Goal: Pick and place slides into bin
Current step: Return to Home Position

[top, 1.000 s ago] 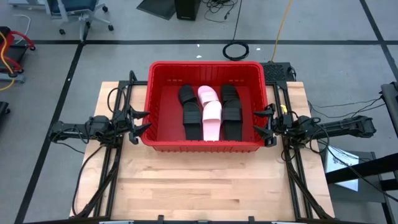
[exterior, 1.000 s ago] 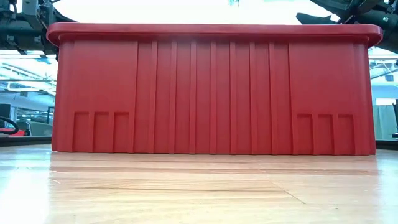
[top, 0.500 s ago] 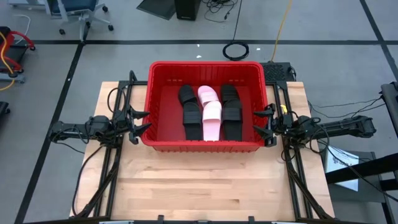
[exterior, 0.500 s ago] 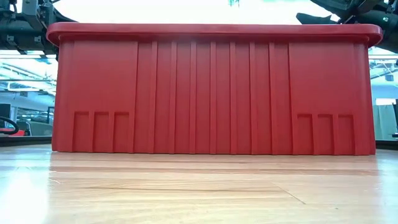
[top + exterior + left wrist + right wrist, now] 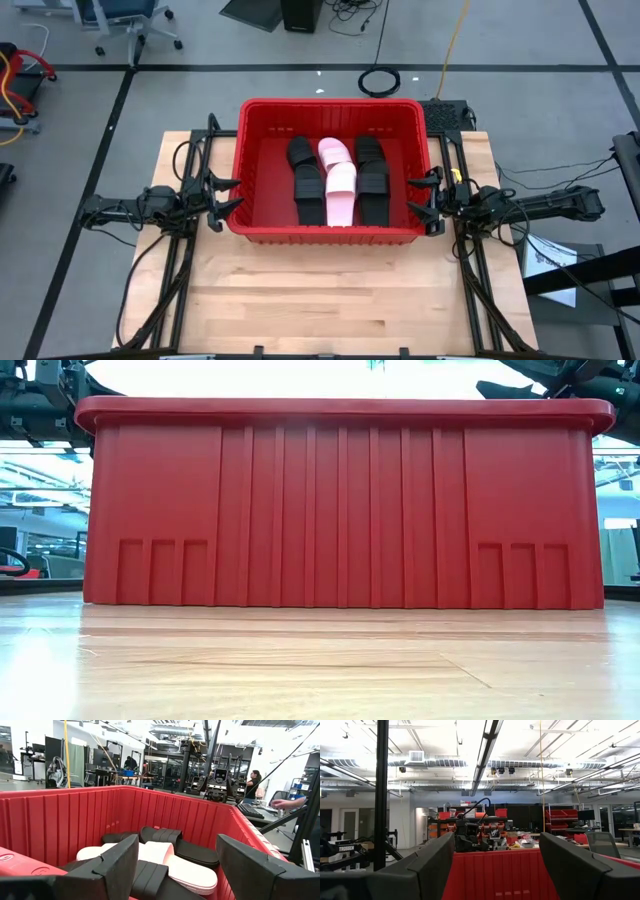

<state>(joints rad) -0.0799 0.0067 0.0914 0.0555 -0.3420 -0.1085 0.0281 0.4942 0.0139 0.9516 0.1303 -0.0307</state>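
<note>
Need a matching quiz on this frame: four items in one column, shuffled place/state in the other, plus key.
Column 1
1. left pincer
2. right pincer
3. pink slides
4. bin

Column 2
A. in the bin's centre, black slides on both sides
B. open, at the bin's right wall in the high view
C. standing on the wooden table
D. open, at the bin's left wall in the high view

Pairs: 1-D, 2-B, 3-A, 4-C
</note>
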